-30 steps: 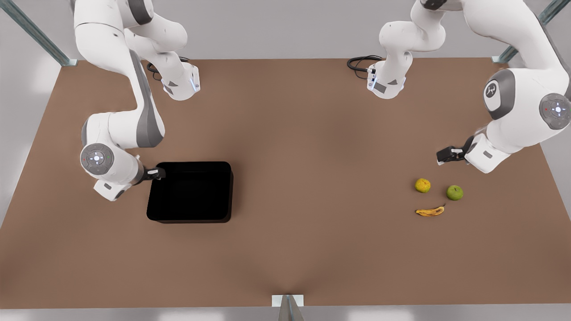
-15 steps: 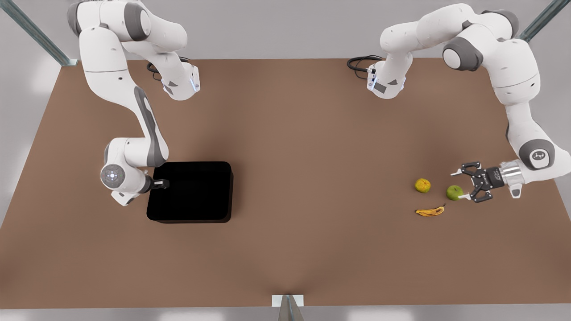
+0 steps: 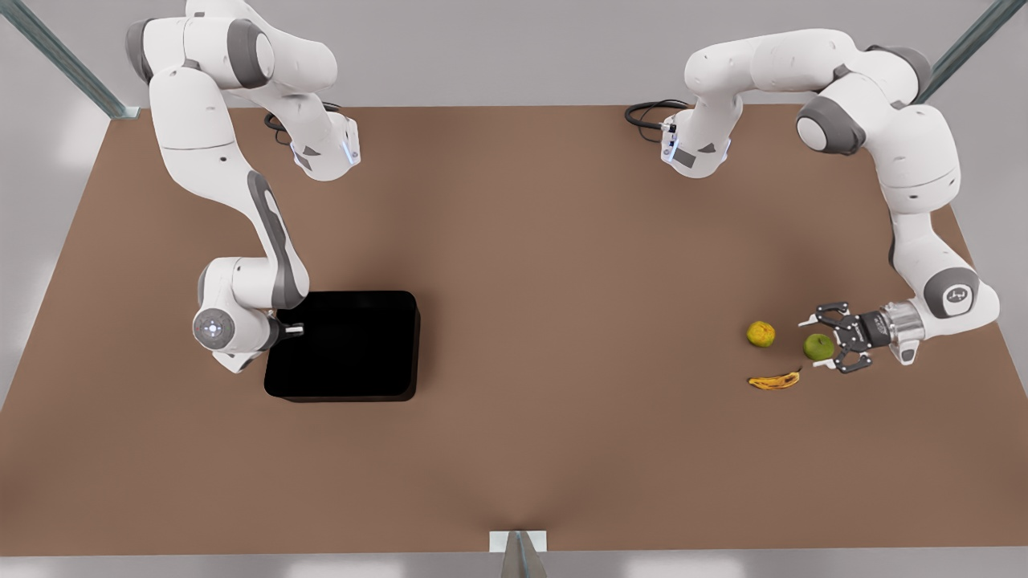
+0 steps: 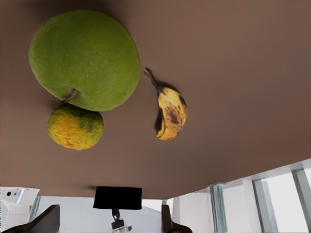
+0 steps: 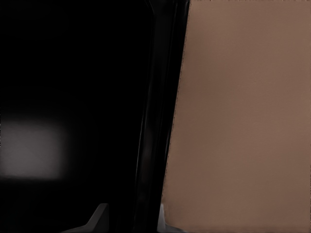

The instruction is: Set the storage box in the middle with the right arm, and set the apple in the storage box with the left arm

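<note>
Green apple [image 3: 818,346] at table's 3 o'clock, between wide-open left gripper [image 3: 821,346] fingers: small, round, slippery, best pinched mid-belly. Right gripper [image 3: 295,328] straddling storage box [image 3: 345,345] wall at 9 o'clock, stiff, light; closed or not, cannot tell.

Front view overhead, wrist views close

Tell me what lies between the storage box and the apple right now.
Only bare brown table separates the storage box from the apple, except the mottled yellow-orange fruit and the spotted banana beside the apple, per the front view.

Left hand [image 3: 817,344] now lower, straddling the apple [image 3: 818,347].
</note>
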{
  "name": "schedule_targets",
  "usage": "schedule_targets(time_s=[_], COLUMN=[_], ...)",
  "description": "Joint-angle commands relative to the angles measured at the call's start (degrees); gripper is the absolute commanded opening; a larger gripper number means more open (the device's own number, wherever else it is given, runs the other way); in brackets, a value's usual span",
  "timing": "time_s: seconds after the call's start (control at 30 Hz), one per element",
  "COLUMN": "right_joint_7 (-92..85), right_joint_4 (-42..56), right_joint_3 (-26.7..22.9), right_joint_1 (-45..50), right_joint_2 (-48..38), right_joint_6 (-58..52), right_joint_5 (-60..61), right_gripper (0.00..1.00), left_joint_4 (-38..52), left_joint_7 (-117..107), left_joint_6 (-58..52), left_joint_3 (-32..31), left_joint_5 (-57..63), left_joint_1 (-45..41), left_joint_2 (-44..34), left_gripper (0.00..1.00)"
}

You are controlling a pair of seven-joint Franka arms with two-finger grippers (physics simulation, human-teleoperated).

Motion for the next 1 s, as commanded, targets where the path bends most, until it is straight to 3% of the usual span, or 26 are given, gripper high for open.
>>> schedule_targets(time_s=[0.0,0.07,0.57,0.67,0.83,0.9,0.97], right_joint_7=[-0.2,-1.1,-9.9,-9.5,-6.1,-1.3,-0.5], right_joint_4=[0.2,1.0,7.0,12.5,25.8,28.9,30.0], right_joint_3=[0.0,0.0,0.7,0.7,0.8,4.0,4.1], right_joint_1=[0.0,-0.1,1.4,8.3,20.9,22.2,23.5], right_joint_2=[0.0,0.1,0.3,1.3,10.3,13.5,15.6], right_joint_6=[-0.5,-1.8,-6.0,-5.6,-5.4,-4.3,-1.5], right_joint_5=[-0.1,-0.1,-0.1,0.1,7.9,8.1,8.2], right_gripper=[0.27,0.22,0.21,0.21,0.21,0.21,0.21], left_joint_4=[0.0,0.1,-0.3,-0.1,-0.2,-0.3,-0.4], left_joint_7=[0.0,1.1,5.6,6.2,7.0,7.0,7.5], left_joint_6=[0.6,1.7,7.7,9.3,10.0,11.1,11.2], left_joint_3=[0.0,0.0,0.1,-0.1,-0.2,-0.4,-1.2], left_joint_5=[0.5,0.9,0.5,-0.2,-0.2,-0.3,-0.3], left_joint_1=[0.0,0.9,2.3,2.4,2.8,2.8,2.8], left_joint_2=[0.1,1.0,3.5,4.3,5.1,5.1,5.1], left_gripper=[1.00,1.00,1.00,1.00,1.00,1.00,1.00])
